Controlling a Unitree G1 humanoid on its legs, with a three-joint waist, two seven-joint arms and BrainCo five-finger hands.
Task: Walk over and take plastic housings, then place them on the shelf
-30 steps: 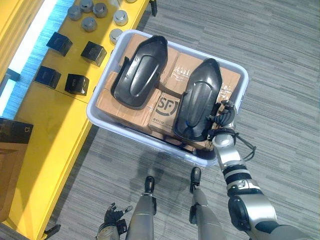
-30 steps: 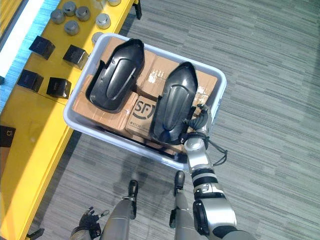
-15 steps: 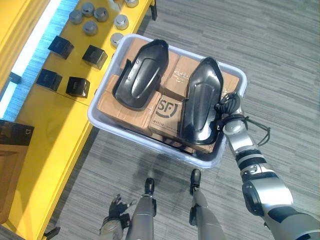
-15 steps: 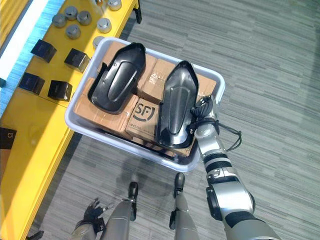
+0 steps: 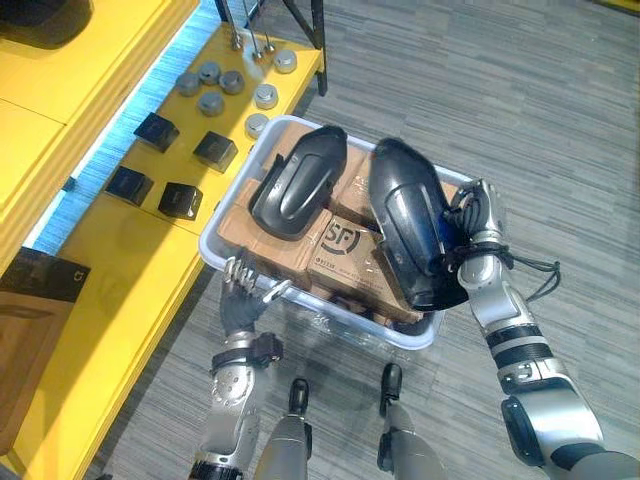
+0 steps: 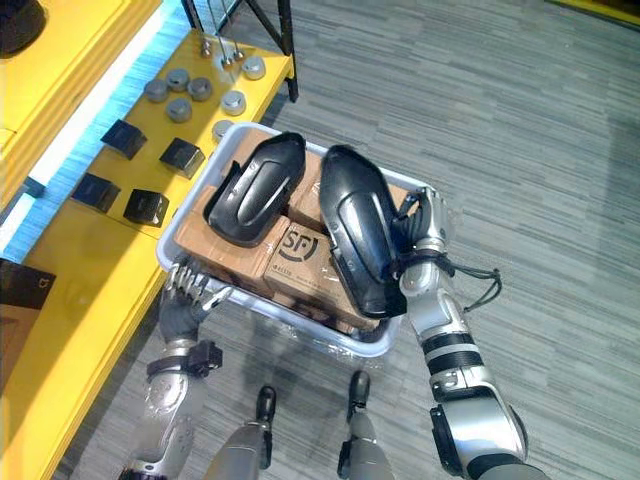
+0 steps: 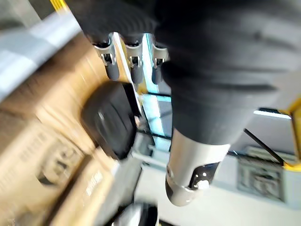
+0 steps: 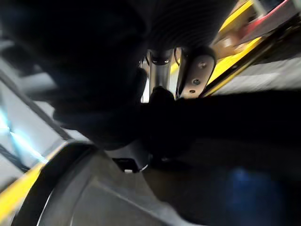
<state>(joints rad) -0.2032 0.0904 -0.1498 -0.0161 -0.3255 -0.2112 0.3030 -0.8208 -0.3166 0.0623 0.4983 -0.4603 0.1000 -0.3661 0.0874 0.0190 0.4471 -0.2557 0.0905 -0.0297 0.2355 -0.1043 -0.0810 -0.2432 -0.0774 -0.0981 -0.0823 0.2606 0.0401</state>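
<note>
Black pair: raised housing (image 5: pixel 405 230) in right hand (image 5: pixel 480 215), second housing (image 5: pixel 298 182) on cartons (image 5: pixel 345 250).

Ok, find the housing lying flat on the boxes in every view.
Left eye view: flat housing, upper middle, in the bin.
Right eye view: left of centre, beside the held housing.
Left wrist view: probably the housing past the left robot hand.
Right wrist view: too dark to tell.
Shared landmark: the printed box beside it.
</note>
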